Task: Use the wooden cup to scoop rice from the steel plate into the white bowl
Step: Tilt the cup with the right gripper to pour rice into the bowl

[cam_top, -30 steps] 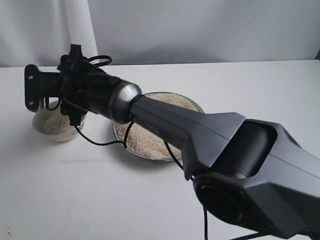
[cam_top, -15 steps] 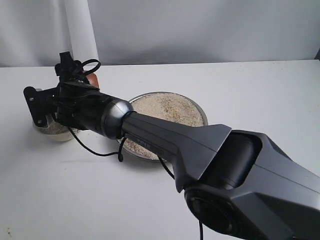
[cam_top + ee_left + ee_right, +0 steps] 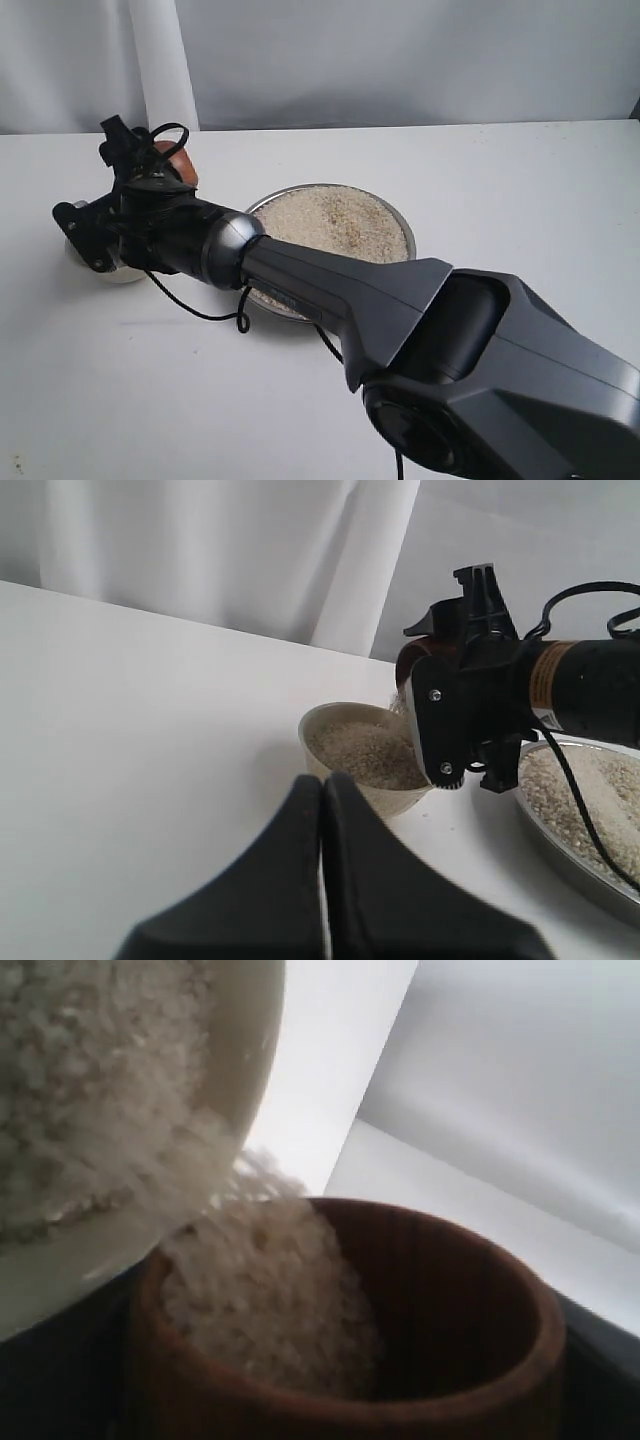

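One stream of rice [image 3: 270, 1290] spills from the wooden cup [image 3: 450, 1290], which the right gripper [image 3: 455, 670] clamps and holds tipped over, its mouth toward the white bowl [image 3: 385, 798]. The bowl sits just below the cup's lip, nearly full. The steel plate [image 3: 405, 225] lies behind the gripper, back along its arm, so the next scoop likely means swinging that way. The left gripper [image 3: 322, 860], fingers pressed together and empty, hangs well apart.
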